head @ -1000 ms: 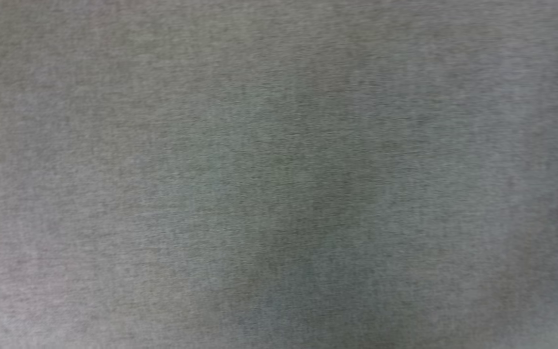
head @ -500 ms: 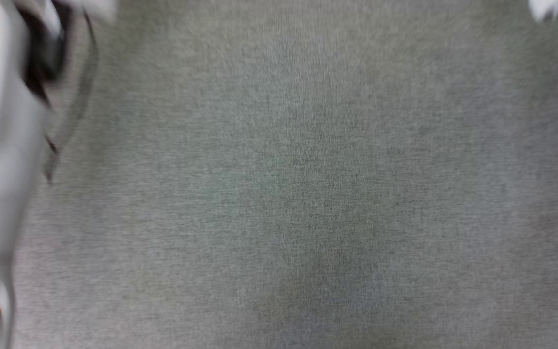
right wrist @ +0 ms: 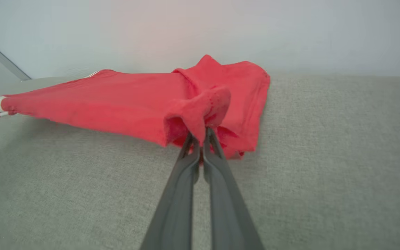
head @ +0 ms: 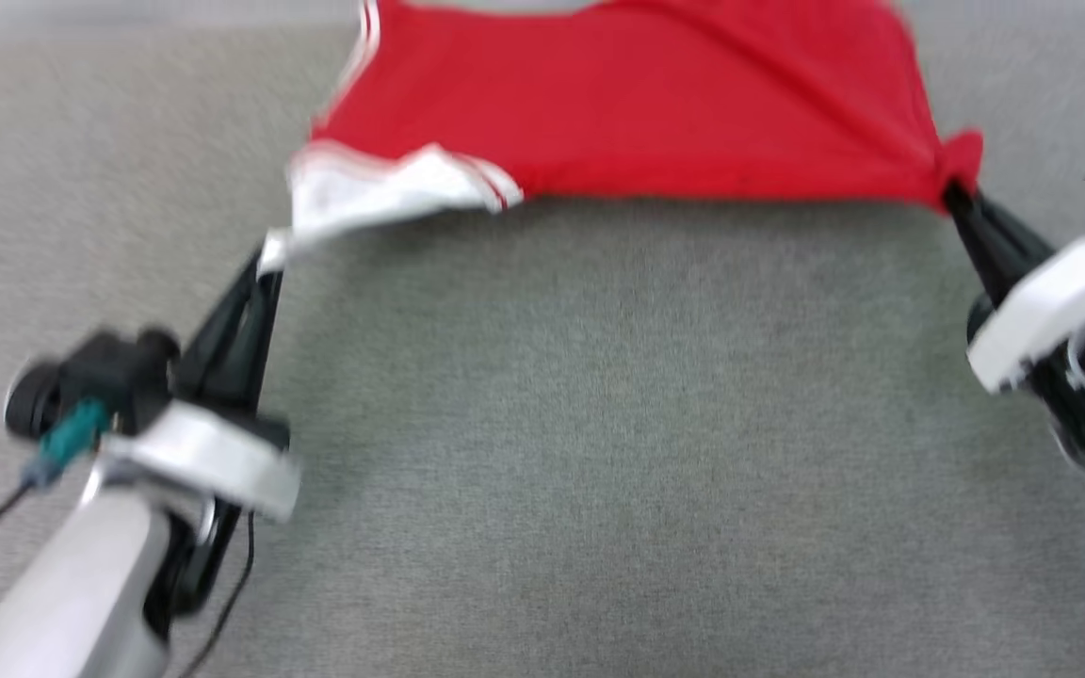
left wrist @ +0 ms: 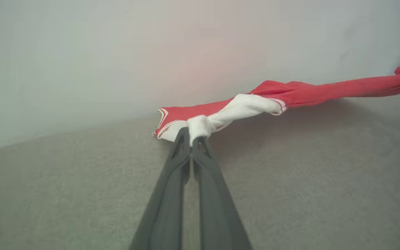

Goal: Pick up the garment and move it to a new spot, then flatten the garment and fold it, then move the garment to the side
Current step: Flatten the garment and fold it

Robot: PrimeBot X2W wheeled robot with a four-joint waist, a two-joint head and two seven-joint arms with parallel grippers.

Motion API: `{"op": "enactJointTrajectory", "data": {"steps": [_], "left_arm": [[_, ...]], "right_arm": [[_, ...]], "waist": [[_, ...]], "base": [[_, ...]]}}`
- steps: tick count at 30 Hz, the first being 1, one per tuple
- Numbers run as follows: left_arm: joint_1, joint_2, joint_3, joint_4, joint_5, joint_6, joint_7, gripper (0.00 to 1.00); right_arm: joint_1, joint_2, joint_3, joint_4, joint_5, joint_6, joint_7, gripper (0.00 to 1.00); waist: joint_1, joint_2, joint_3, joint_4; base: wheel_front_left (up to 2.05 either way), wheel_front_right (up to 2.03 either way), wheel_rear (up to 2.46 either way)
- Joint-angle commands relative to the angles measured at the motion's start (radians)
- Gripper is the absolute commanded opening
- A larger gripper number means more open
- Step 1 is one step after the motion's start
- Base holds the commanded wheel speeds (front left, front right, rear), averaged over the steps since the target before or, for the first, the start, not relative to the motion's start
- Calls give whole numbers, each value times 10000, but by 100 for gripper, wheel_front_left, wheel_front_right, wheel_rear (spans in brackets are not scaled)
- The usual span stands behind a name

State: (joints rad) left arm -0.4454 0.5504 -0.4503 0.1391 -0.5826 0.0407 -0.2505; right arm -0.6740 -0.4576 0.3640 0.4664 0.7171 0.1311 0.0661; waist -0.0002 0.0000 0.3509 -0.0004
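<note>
The garment is stretched taut along the far edge of the grey fabric surface, close to the pale wall, with its near edge lifted clear of the surface. The left gripper has its fingers pinched together on a bunched white sleeve at the surface's far left. The right gripper is clamped just as tightly on a wad of red cloth at the far right.
</note>
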Motion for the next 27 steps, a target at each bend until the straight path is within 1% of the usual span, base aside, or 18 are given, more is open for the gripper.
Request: {"op": "enactJointTrajectory", "data": {"steps": [1,6,10,12,15,20,23,27], "left_arm": [[786,287,65,-528,-157,222,167,0],[2470,868,145,-1803,-535,679,679,0],[3365,1106,109,-2503,-770,867,978,0],[3940,1251,-78,-2939,-931,877,1279,0],[4704,1498,-630,-3459,-1256,520,1908,0],[5546,1730,-1030,-3949,-1697,388,2435,0],[6060,1909,-1218,-4211,-2019,262,2701,0],[6513,2307,-1521,-4600,-2372,-168,3109,0]], "right_arm": [[567,-171,0,-221,215,-8,-64,0],[1808,-499,326,-818,597,-8,237,0],[2554,-756,272,-1185,755,-8,484,0],[3087,-911,176,-1396,831,-8,725,0],[3901,-1169,-86,-1720,996,-8,1092,0],[5264,-1547,-607,-2330,1093,-8,1753,0],[6048,-1652,-944,-2781,1170,-8,2184,0],[6959,-1580,-1560,-3234,1265,-8,2856,0]], "waist": [[2,0,-810,167],[2,0,-1420,251],[2,0,-1664,304],[2,0,-1780,308],[2,0,-1990,353],[2,0,-2290,349],[2,0,-2424,300],[2,0,-2468,231]], "base": [[0,0,0],[0,0,0],[0,0,0],[0,0,0],[0,0,0],[0,0,0],[0,0,0],[0,0,0]]}}
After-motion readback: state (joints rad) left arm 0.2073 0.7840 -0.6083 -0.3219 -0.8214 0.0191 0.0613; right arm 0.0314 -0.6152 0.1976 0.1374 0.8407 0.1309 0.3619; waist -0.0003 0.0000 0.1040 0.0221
